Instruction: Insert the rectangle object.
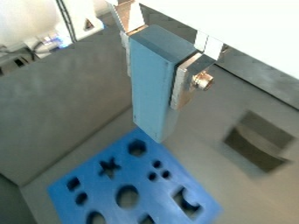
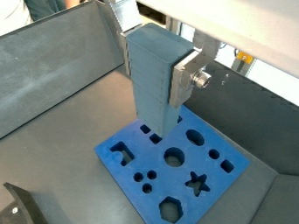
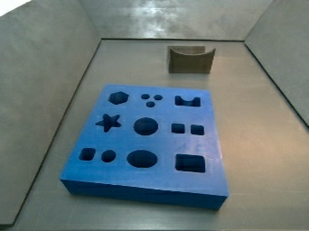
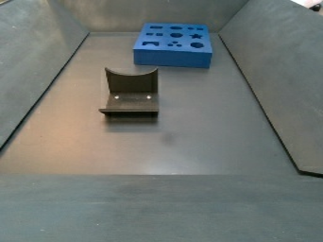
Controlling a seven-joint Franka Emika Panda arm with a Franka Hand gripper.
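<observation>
In both wrist views my gripper (image 1: pixel 159 54) (image 2: pixel 156 58) is shut on the rectangle object (image 1: pixel 152 92) (image 2: pixel 155 87), a tall light blue-grey block held upright between the silver fingers (image 1: pixel 187 77). Its lower end hangs above the edge of the bright-blue holed board (image 1: pixel 87 188) (image 2: pixel 122 162), apart from it. The board lies flat on the grey floor and shows in both side views (image 3: pixel 121 176) (image 4: pixel 175 57) with several shaped holes, a rectangular one among them (image 3: pixel 191 163). The gripper and block are out of view in both side views.
An olive-brown block with a notched top (image 3: pixel 190 60) (image 4: pixel 128 95) (image 1: pixel 260 140) stands on the floor away from the board. Grey bin walls (image 3: pixel 49 63) (image 4: pixel 271 66) slope up on all sides.
</observation>
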